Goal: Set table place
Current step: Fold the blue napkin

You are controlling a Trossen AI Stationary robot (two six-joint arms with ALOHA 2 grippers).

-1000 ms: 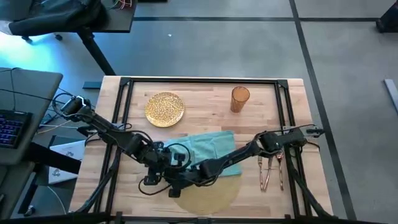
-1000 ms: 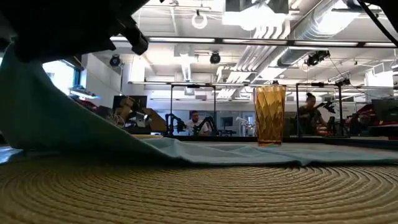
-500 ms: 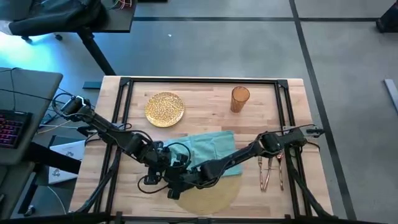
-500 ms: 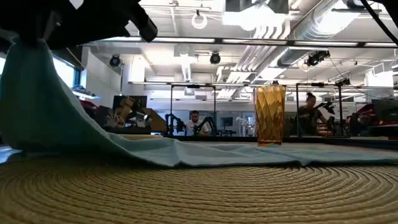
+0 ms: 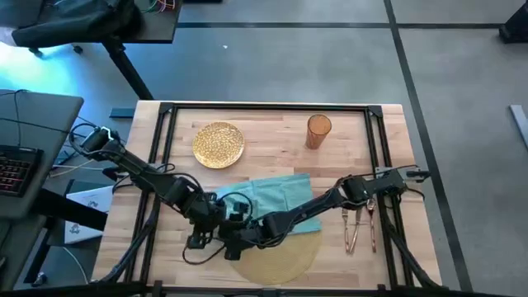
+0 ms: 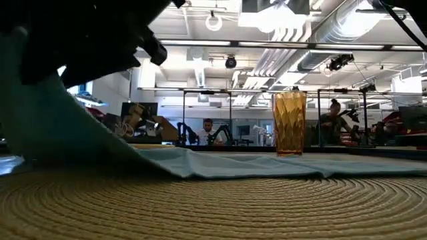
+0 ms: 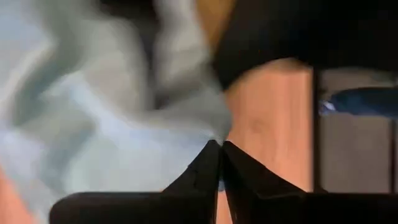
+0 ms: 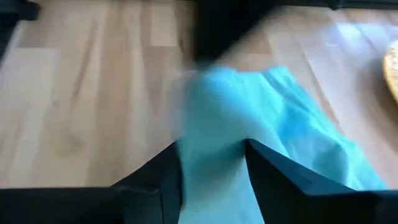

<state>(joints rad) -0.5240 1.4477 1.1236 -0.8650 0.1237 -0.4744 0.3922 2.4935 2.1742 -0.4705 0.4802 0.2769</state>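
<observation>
Teal napkin (image 5: 276, 198) in both grippers' jaws

The woven placemat (image 6: 220, 207) filled the near ground, its coiled rings running across the whole width. On its far part lay the teal napkin (image 6: 267, 164) — flat toward the right, rising steeply at the left, where its upper end went under a dark mass of arm (image 6: 80, 33) at the top corner. The amber tumbler (image 6: 289, 123) stood upright behind the cloth. Beyond it — a workshop room, with people seated at benches.
</observation>
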